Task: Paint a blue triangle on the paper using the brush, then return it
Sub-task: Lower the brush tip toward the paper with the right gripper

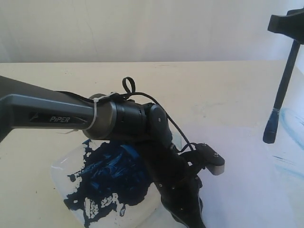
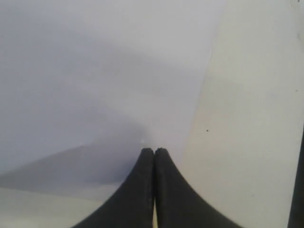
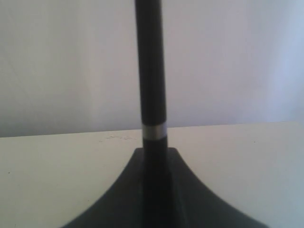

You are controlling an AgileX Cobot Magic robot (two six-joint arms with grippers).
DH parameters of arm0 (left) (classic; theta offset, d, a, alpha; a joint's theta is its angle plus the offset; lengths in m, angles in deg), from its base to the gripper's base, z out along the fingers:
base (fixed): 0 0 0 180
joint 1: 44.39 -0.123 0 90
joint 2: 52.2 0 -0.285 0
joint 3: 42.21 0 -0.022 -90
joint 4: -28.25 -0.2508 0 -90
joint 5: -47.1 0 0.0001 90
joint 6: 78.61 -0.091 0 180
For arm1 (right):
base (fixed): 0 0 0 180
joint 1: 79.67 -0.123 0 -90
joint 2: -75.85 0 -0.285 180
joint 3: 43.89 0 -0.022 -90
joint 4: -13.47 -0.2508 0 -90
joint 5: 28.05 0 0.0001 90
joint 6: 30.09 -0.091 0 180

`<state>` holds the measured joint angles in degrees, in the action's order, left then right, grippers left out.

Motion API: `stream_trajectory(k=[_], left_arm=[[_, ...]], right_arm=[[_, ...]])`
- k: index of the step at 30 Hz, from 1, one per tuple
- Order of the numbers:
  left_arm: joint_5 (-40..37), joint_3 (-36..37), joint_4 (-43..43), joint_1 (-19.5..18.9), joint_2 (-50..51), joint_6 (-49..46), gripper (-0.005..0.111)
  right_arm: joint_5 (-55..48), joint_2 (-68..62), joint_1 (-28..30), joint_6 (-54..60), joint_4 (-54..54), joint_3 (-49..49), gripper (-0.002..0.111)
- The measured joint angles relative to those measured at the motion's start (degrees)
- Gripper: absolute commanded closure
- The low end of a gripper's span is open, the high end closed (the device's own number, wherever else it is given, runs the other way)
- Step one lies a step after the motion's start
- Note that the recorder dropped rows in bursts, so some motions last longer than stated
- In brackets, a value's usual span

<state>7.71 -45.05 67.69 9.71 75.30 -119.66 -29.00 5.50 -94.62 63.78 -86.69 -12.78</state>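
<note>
We see the right tool (image 1: 290, 28) clamped on the brush (image 1: 283, 85), held upright toward the table's (image 1: 190, 80) right edge, its blue-loaded tip poised over the paper (image 1: 237, 180). The left tool (image 2: 154, 154) is pressed closed on nothing, reaching past the paint dish (image 1: 59, 171), above the paper by the front edge. No blue triangle shows on what we see of the paper, only pale smears (image 1: 290, 118); we judge that both the painting and the return remain.

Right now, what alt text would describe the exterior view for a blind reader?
A dark robot arm marked PIPER reaches over a clear dish of dark-blue paint; the right gripper holds a blue-tipped brush over white paper.
</note>
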Motion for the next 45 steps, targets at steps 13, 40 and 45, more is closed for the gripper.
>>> stream_trajectory(k=[13, 40, 45], left_arm=[[0.0, 0.0, -0.4, 0.0, 0.5, 1.3, 0.107], [-0.2, -0.1, -0.4, 0.0, 0.6, 1.5, 0.107], [-0.3, -0.1, -0.4, 0.0, 0.6, 1.5, 0.107]], right_arm=[[-2.9, 0.0, 0.0, 0.0, 0.0, 0.0, 0.108], [20.7, -11.5, -4.4, -69.7, 63.7, -0.6, 0.108], [25.3, -15.2, -5.7, -95.1, 90.3, -0.3, 0.108]])
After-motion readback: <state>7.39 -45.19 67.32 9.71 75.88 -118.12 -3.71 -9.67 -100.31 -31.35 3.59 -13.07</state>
